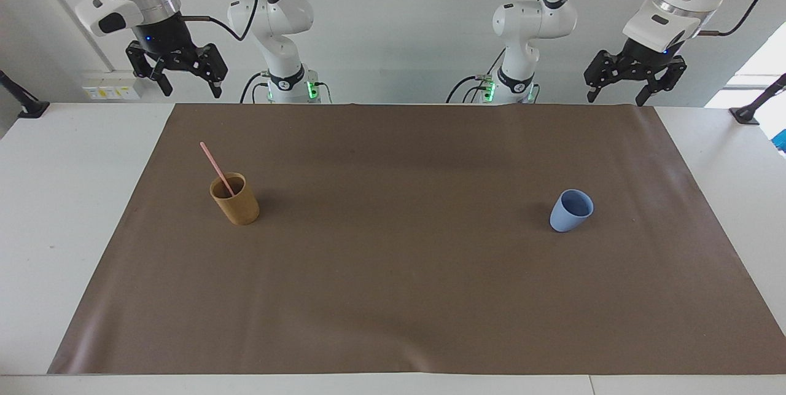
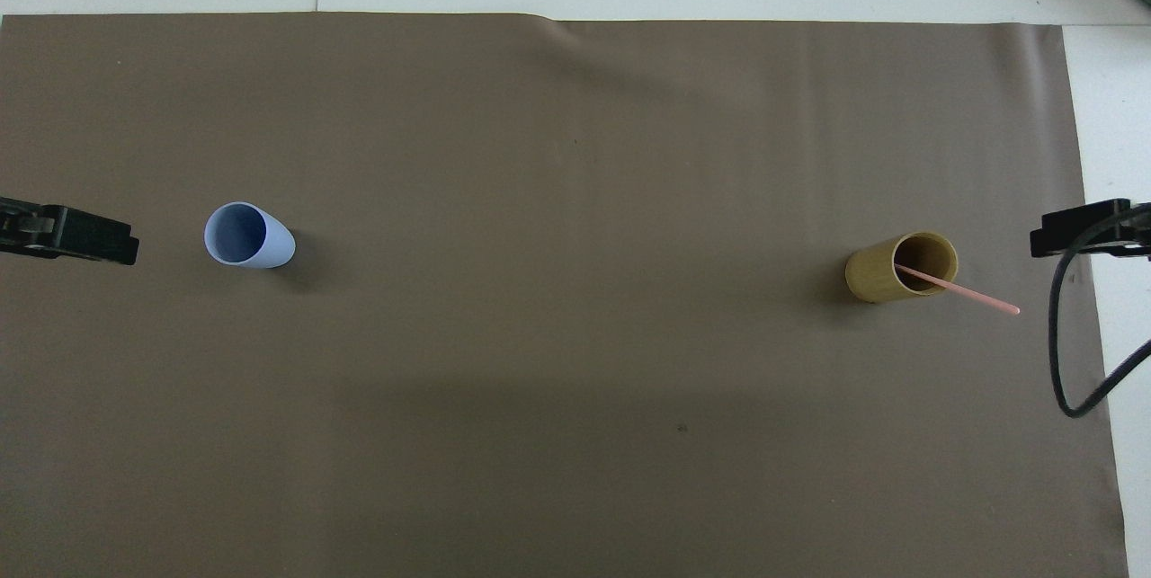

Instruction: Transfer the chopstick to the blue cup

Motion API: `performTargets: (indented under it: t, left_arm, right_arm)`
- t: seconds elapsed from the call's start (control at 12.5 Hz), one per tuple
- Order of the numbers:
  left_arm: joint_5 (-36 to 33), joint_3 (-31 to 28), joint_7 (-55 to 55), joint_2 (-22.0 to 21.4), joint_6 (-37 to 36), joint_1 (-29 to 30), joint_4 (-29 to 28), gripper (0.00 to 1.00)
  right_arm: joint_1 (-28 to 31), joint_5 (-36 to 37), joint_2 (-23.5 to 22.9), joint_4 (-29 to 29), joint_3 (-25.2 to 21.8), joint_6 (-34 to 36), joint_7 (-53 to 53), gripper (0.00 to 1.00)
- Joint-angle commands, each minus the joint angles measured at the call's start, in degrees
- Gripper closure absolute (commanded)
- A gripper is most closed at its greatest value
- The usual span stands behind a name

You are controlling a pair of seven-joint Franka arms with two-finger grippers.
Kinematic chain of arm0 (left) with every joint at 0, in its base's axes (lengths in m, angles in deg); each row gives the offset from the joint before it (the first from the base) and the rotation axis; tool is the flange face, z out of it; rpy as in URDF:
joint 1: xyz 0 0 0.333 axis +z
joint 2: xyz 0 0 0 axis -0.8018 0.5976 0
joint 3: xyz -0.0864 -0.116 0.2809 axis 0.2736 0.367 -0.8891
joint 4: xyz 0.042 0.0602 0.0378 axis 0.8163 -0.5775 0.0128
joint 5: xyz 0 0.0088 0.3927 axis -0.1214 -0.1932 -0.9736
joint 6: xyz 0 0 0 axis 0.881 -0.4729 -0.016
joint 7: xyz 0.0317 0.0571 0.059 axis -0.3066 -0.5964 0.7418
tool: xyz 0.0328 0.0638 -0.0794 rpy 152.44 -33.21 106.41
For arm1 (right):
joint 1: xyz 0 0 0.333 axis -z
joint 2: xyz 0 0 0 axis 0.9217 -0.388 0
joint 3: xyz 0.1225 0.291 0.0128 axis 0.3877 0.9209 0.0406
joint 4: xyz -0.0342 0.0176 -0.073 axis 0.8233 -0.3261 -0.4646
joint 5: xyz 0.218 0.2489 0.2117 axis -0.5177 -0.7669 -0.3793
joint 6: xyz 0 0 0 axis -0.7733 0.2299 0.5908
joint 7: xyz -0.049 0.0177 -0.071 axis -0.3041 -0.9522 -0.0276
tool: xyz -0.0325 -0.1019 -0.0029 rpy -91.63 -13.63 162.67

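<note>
Facing view: the chopstick (image 1: 216, 168) stands tilted in the brown cup (image 1: 235, 199) toward the right arm's end of the mat (image 1: 393, 297), its top leaning past the rim. The blue cup (image 1: 571, 210) stands upright, well apart, toward the left arm's end. The right gripper (image 1: 188, 83) and left gripper (image 1: 618, 93) wait high over the mat's two ends, fingers spread and holding nothing

the blue cup (image 1: 571, 211) looks like matt plastic with a smooth wall, and the tan cup (image 1: 235, 199) has a dull, faintly grainy skin like bamboo or fibre plastic. the chopstick (image 1: 216, 169) is a smooth pale pink stick with a slight sheen. the brown mat (image 1: 405, 297) is a soft-sheened, leather-like sheet, lightly rippled at one edge, on the smooth white counter (image 1: 61, 211).
</note>
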Motion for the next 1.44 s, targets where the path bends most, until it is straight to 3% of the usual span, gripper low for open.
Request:
performTargets:
  t: [0.0, 1.36]
  left_arm:
    - [-0.74, 0.12, 0.66, -1.71, 0.03, 0.16, -1.97, 0.0]
    - [-0.65, 0.21, 0.49, -1.62, 0.82, 0.07, -1.79, 0.0]
  right_arm:
    - [0.42, -0.74, 0.08, -0.25, 0.12, 0.32, -0.4, 0.0]
    - [0.42, -0.74, 0.35, -0.43, 0.03, 0.85, -0.4, 0.0]
